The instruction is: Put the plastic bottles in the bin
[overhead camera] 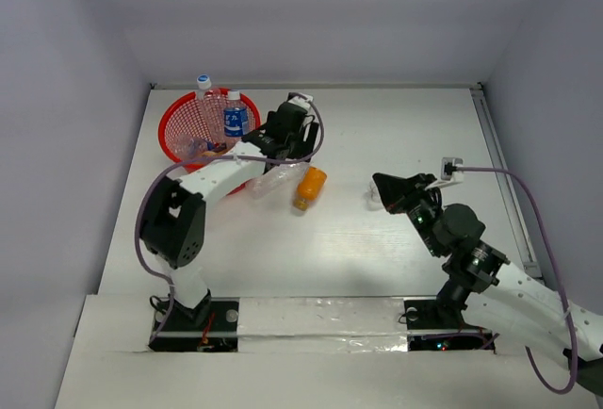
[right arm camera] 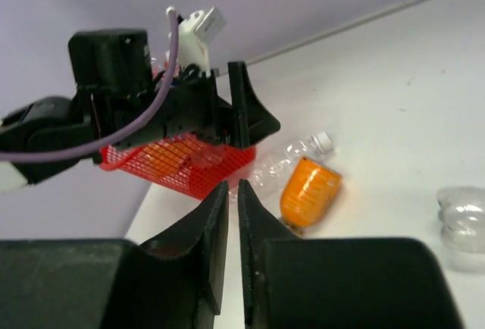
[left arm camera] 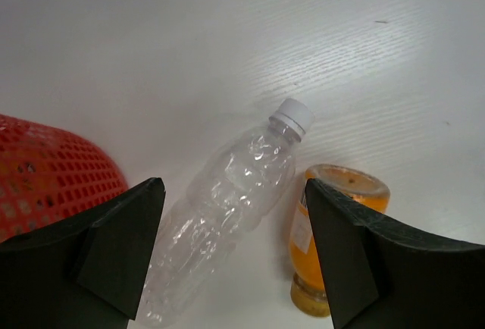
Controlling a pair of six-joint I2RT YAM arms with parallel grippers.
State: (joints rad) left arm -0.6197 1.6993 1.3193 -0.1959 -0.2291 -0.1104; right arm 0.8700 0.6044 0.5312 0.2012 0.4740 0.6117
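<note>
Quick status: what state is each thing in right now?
left gripper: open over the clear bottle.
right gripper: shut, empty.
clear bottle: lying on the table.
orange bottle: lying beside it.
second clear bottle: on the table near right gripper.
bin: upright, partly filled.
blue-label bottle: upright in the bin.

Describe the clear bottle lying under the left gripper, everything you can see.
The clear bottle is thin, crinkled see-through plastic with a white screw cap, no label, apparently empty. It lies on its side on the white table, between the red basket and the orange bottle, close to the latter; contact unclear. The open left gripper hovers over it, not gripping.
</note>
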